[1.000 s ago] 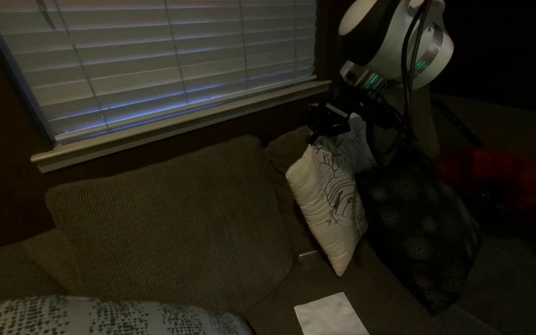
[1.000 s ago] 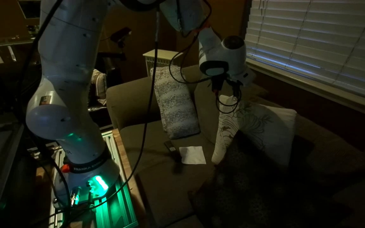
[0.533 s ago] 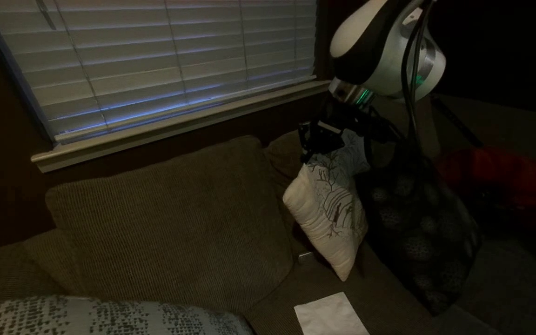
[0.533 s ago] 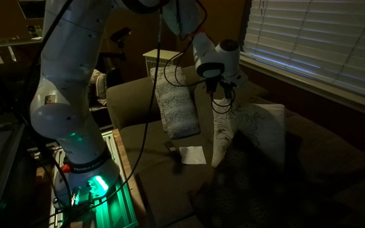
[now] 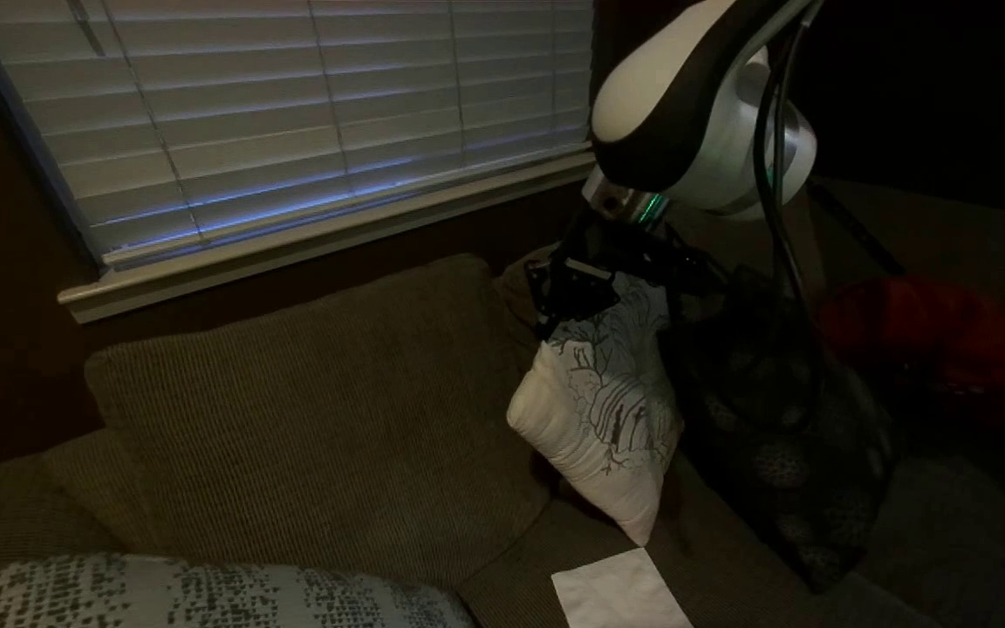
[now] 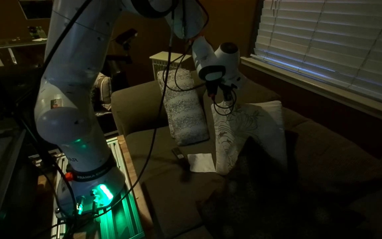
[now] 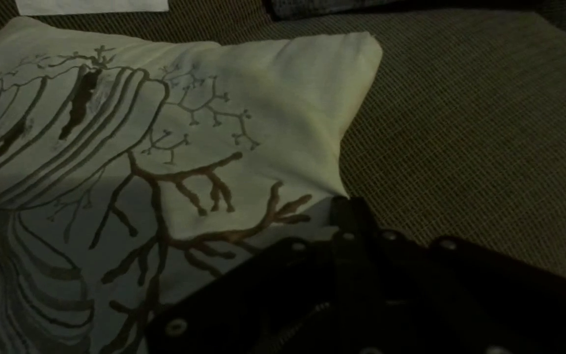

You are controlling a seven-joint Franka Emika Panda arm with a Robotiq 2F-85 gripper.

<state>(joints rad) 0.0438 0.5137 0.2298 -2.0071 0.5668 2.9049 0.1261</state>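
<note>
Pinch, wrist view: the black metal two-finger gripper [image 7: 349, 201] has its jaws drawn together, apparently on a thin fold of the white fabric cushion with brown branch print [image 7: 199, 147], at that cushion's 3 o'clock edge.
Slip: with so little cloth seeming caught, the cushion's weight or a tug could pull it free.
Dark tips: black on shadow, so the depth of the bite is hard to make out; the cushion's 7 o'clock side runs out of frame, as do a flat white sheet [image 7: 94, 5] at 11 o'clock and a grey textured object [image 7: 332, 6] near 12.
Lower corner, in an exterior view: the white cushion tilts, corner down, over the brown ribbed sofa [image 5: 328, 419], gripper at its 11 o'clock; its 6 o'clock tip ends right by the sheet and could drag it. Whether that tip rests on the seat is unclear.
Black cushion: a black fabric cushion with pale round motifs [image 5: 786, 453] sits at 4 o'clock; if it leans on the white one, it could topple. Contact cannot be told.
Cable loop, in an exterior view: a thin black cable loop [image 6: 224, 114] hangs before the white cushion's 11 o'clock corner and could snag there.
Lost in dark: here the fingertips cannot be seen, and the black cushion, melting into shadow, covers the white one's 6 o'clock side.
</note>
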